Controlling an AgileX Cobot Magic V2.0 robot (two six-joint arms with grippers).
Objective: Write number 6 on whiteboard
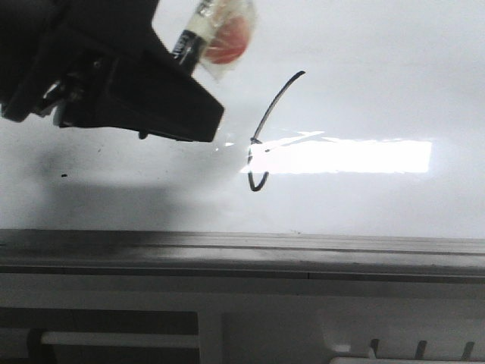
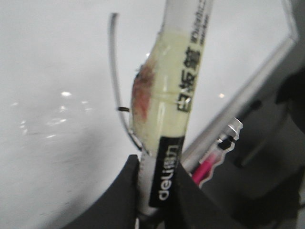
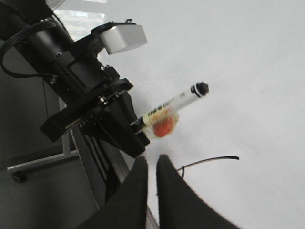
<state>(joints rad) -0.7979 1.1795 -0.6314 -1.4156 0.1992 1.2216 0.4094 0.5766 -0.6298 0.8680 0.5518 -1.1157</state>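
Filling the upper left of the front view, the left arm's black gripper (image 1: pixel 198 57) hangs over the large glossy white whiteboard w/ grey metal frame edge (image 1: pixel 379 91). Its jaws are clamped on a white-barrelled marker w/ black printing (image 1: pixel 189 39), which has a yellowish tape wrap and a red-orange patch near the grip. The marker's tip isn't visible in this view. A tiny black speck (image 1: pixel 64 176) sits on the board at lower left, under the gripper's shadow.

Just right of the gripper, approx. centre frame, is the number 6 (image 1: pixel 267 125): a thin black hand-drawn line, long curved tail slanting from upper right down to a small narrow loop. The loop overlaps the left end of a bright rectangular glare (image 1: pixel 345 156) stretching toward the right.

Left wrist view: the black fingers (image 2: pixel 121 195) pinch the marker (image 2: pixel 174 109) at bottom centre; the drawn line (image 2: pixel 114 71) runs just left of the barrel, w/ the board's frame edge at right.

Right wrist view: the left arm and marker (image 3: pixel 174 106) sit at centre left, marker lifted clear of the drawn line (image 3: pixel 209 161) at lower centre. The right gripper (image 3: pixel 151 164), bottom centre, has its two black fingers set narrow, almost touching, nothing between them.
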